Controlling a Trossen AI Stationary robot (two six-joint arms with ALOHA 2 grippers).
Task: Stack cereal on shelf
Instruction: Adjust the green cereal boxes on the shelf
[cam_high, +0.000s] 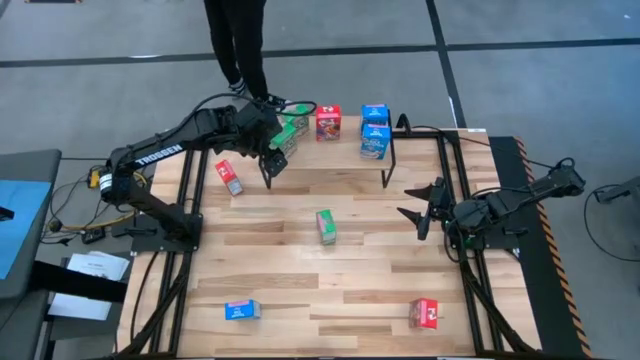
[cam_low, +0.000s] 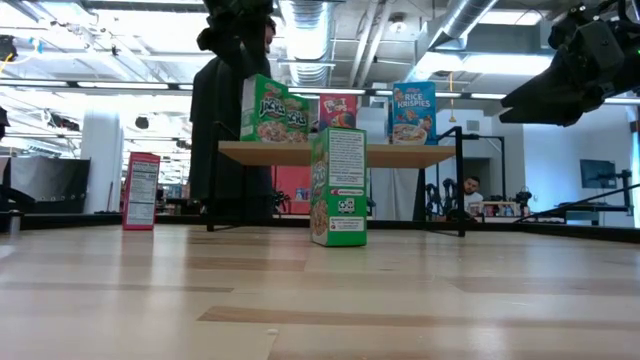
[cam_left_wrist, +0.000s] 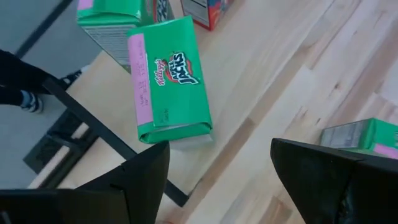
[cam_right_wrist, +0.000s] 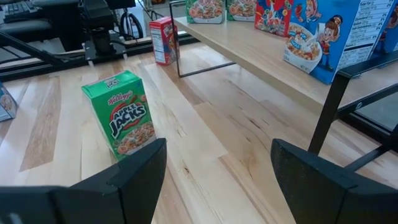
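The shelf (cam_high: 340, 152) stands at the table's far side. On it are two green cereal boxes (cam_high: 287, 131) at its left end, a red one (cam_high: 328, 122) and two blue ones (cam_high: 375, 130). My left gripper (cam_high: 270, 166) hovers open just over the shelf's left end, and the nearer green box (cam_left_wrist: 168, 81) lies ahead of its fingers, untouched. My right gripper (cam_high: 418, 205) waits open at the table's right, facing a green box (cam_right_wrist: 121, 112) that stands upright at the table's centre (cam_high: 326, 226). Loose on the table are a red box (cam_high: 228, 177), a blue box (cam_high: 242, 310) and another red box (cam_high: 426, 313).
A person (cam_high: 240, 45) stands just beyond the table's far edge, behind the shelf's left end. Black frame rails (cam_high: 455, 180) run along the table's left and right sides. Bare wood lies between the centre green box and the two boxes near the front edge.
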